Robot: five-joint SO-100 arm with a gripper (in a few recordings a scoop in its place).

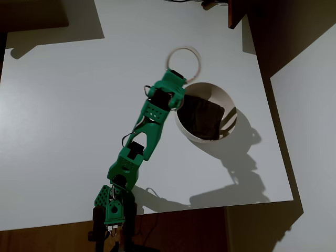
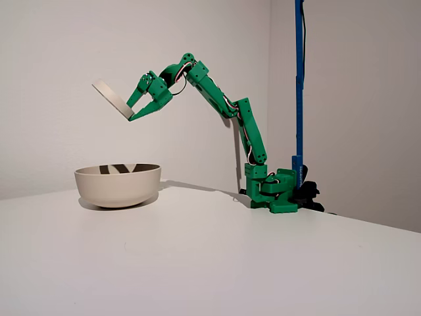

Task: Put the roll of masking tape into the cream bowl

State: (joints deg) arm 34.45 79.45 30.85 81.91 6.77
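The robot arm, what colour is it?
Bright green arm, clearest in the fixed view.

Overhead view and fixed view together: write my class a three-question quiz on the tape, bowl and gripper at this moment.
1. True or false: the roll of masking tape rests inside the cream bowl.
2. The gripper is: A) open, B) shut on the tape, C) touching the table.
3. In the fixed view, the held tape is ____: level or tilted?

Key: 1 false, it is held in the air above the bowl; 2 B; 3 tilted.

Open air separates the gripper [image 2: 131, 113] from the cream bowl [image 2: 118, 186].
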